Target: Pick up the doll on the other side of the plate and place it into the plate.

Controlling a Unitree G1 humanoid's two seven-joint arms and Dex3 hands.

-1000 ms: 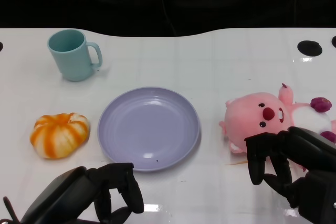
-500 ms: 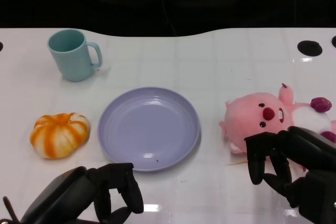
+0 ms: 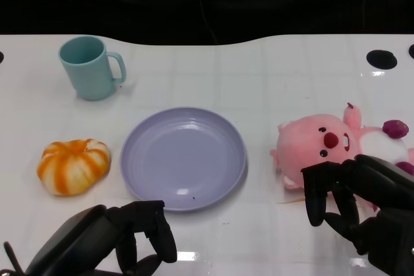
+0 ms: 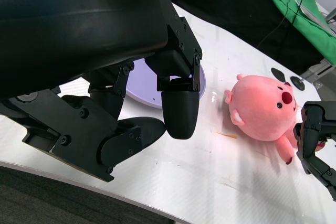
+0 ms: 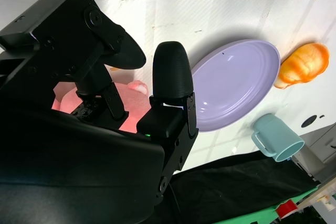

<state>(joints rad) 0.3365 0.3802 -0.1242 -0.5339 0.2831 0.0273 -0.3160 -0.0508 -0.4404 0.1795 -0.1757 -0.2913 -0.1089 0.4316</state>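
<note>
Although the right hand [image 3: 362,208] hangs just over the near edge of the pink doll [image 3: 323,143], its fingers are curled and grip nothing; the pick-up is judged not yet made. The doll lies on the table, just right of the empty purple plate [image 3: 184,158]. The left hand [image 3: 119,240], fingers curled in on nothing, rests near the plate's front rim. A teal mug [image 3: 90,67] and an orange pumpkin toy [image 3: 72,165] stand clear of the path.
</note>
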